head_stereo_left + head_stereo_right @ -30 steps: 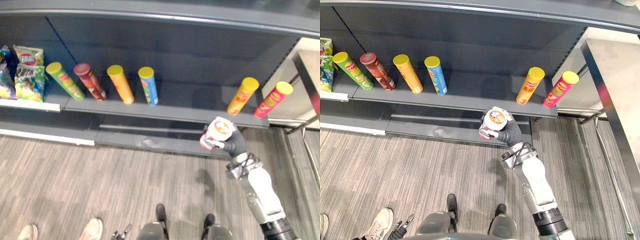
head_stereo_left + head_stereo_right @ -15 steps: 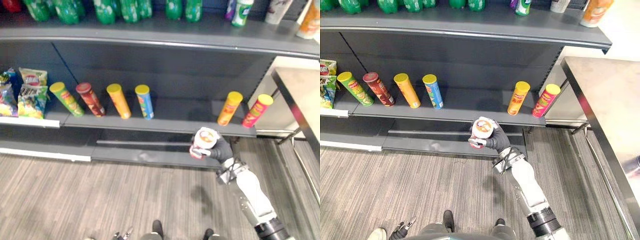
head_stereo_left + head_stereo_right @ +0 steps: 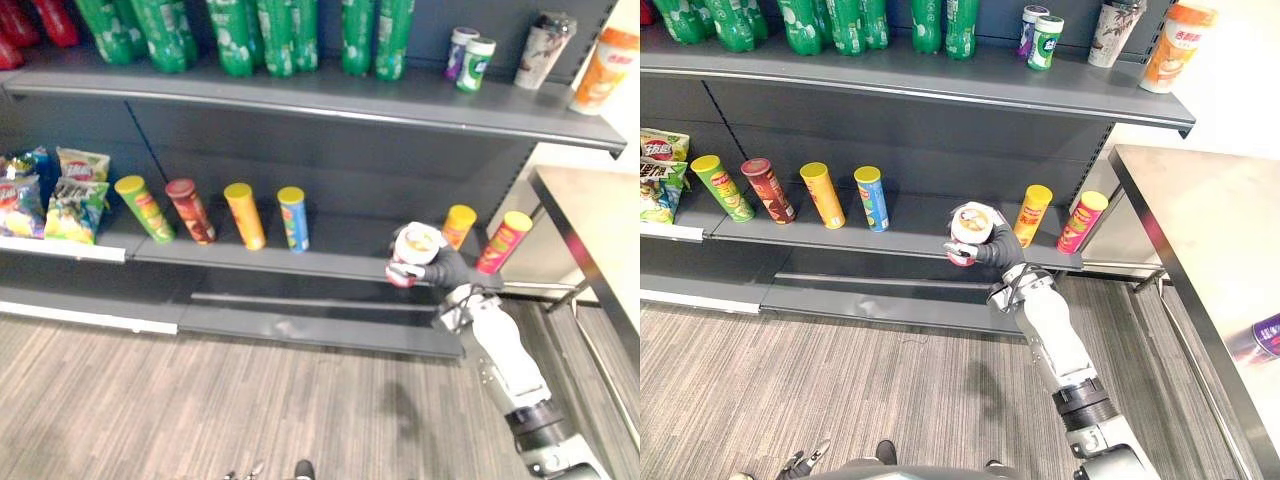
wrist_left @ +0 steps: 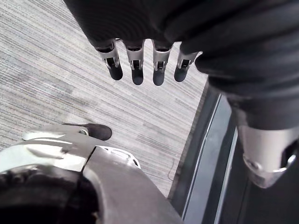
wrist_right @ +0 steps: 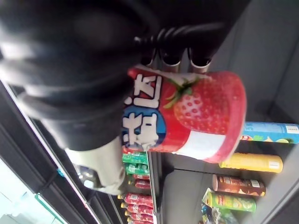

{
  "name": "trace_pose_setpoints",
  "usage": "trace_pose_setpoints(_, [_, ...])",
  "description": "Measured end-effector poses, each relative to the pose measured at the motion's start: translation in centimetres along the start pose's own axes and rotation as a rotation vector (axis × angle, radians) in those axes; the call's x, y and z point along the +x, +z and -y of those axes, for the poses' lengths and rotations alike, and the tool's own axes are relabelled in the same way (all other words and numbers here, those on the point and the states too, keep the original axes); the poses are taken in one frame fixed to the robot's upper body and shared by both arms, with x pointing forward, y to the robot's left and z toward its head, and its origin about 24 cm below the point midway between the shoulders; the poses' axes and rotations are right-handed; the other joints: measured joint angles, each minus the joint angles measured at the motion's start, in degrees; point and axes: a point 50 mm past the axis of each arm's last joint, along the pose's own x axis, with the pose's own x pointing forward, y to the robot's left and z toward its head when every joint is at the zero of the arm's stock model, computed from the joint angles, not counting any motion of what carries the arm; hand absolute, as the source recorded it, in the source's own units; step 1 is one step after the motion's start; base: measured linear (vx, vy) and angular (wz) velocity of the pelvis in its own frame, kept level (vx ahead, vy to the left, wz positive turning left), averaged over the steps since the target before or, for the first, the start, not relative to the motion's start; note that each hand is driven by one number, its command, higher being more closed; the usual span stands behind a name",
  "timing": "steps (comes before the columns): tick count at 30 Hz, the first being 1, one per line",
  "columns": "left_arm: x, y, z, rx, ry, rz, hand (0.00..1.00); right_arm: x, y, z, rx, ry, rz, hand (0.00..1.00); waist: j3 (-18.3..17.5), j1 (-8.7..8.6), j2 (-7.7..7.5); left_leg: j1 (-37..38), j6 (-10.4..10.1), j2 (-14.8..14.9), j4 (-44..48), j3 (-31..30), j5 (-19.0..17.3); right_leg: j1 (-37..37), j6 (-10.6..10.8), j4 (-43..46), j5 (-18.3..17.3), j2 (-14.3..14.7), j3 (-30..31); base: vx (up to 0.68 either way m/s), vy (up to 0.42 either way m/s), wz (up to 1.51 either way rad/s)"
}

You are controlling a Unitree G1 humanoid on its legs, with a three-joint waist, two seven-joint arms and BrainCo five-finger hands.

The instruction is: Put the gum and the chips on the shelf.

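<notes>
- One tub of gum [image 3: 968,228], red with a strawberry print and a pale lid, sits in the right hand [image 3: 996,251]; the fingers [image 5: 170,58] curl round its far side and the thumb closes on the near side, so the grasp is firm.
- Held this way, the tub is tilted, its lid facing up toward the head camera.
- Just beyond the hand is the front part of the middle shelf [image 3: 920,215]; whether the tub's base touches the board cannot be told.
- To the hand's right, close by, stands an orange chips can [image 3: 1033,215], with a pink-red chips can [image 3: 1081,222] a little further on.
- To its left, well apart, stand a blue can [image 3: 872,198], a yellow can [image 3: 822,195], a maroon can [image 3: 768,190] and a green can [image 3: 722,187].
- Above the hand, the upper shelf carries green bottles [image 3: 840,20] and two small jars [image 3: 1040,38].
- Over the striped floor [image 4: 56,93] hangs the left hand [image 4: 136,65], fingers straight and relaxed, holding nothing.
</notes>
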Motion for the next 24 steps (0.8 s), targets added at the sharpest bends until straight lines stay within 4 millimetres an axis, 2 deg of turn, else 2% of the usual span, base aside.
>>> trace_pose_setpoints(7, [0.0, -0.1, 0.1, 0.035, -0.004, -0.001, 0.0, 0.0, -0.6, -0.9, 0.013, 0.041, -0.031, 1.0, -0.2, -0.09, 0.46, 0.9, -0.5, 1.0, 0.0, 1.2, -0.2, -0.1, -0.9, 0.7, -0.1, 1.0, 1.1, -0.04, -0.007, -0.1])
trace_pose_setpoints(12, [0.0, -0.4, -0.2, 0.068, 0.002, -0.027, 0.0, -1.2, -1.6, -0.6, 0.028, -0.025, -0.071, 1.0, -0.2, -1.23, 0.1, 0.7, -1.3, 1.9, 0.0, 1.4, 0.3, -3.9, -2.2, 7.4, -4.2, 0.8, 1.2, -0.04, -0.06, -0.01])
trace_pose_setpoints(16, [0.0, -0.6, -0.4, 0.041, 0.008, -0.051, 0.0, -2.9, -2.1, 0.6, 0.032, -0.119, -0.094, 1.0, -0.2, -2.23, 0.22, -0.4, -1.8, 2.9, 1.4, 1.5, 0.4, -7.1, -2.7, 13.1, -8.2, 0.7, 1.0, 0.0, -0.103, 0.07])
trace_pose_setpoints(18, [0.1, -0.6, -0.4, 0.018, 0.009, -0.055, 0.0, -3.3, -2.0, 0.7, 0.032, -0.13, -0.094, 1.0, 0.2, -2.41, 0.31, -4.0, -3.2, 5.1, 8.7, 1.5, -3.1, -8.0, -3.8, 14.1, -9.1, 1.6, 1.2, 0.04, -0.133, -0.11])
trace_pose_setpoints(19, [0.0, -0.8, -0.2, -0.015, 0.006, -0.067, 0.0, -3.7, -1.9, 0.5, 0.033, -0.127, -0.093, 1.0, 0.6, -2.21, 1.27, -6.2, -4.0, 7.4, 14.7, 1.5, -5.5, -7.9, -4.5, 14.1, -9.5, 2.9, 1.5, 0.06, -0.142, -0.33])
trace_pose_setpoints(20, [0.0, -0.9, -0.1, -0.031, 0.003, -0.074, 0.0, -4.1, -1.7, 0.5, 0.028, -0.122, -0.082, 1.0, 1.4, -1.93, 1.79, -9.1, -3.4, 8.7, 22.2, 1.2, -6.0, -7.9, -5.0, 14.8, -10.2, 3.5, 2.0, 0.06, -0.15, -0.26])
trace_pose_setpoints(22, [0.1, -0.9, -0.1, -0.087, -0.001, -0.074, 0.0, -4.8, -1.7, 0.5, 0.022, -0.12, -0.087, 1.0, 2.1, -2.04, 1.75, -12.8, -2.4, 9.4, 30.8, -0.3, -3.3, -7.7, -5.4, 15.8, -11.0, 3.0, 3.2, 0.05, -0.137, -0.29])
trace_pose_setpoints(24, [0.0, -0.9, 0.1, -0.12, -0.001, -0.071, 0.0, -5.0, -1.6, 0.5, 0.019, -0.123, -0.074, 1.0, 2.5, -1.98, 2.1, -13.3, -2.2, 9.2, 33.0, -0.8, -0.5, -7.6, -5.6, 16.4, -11.6, 2.2, 4.4, 0.09, -0.106, -0.29])
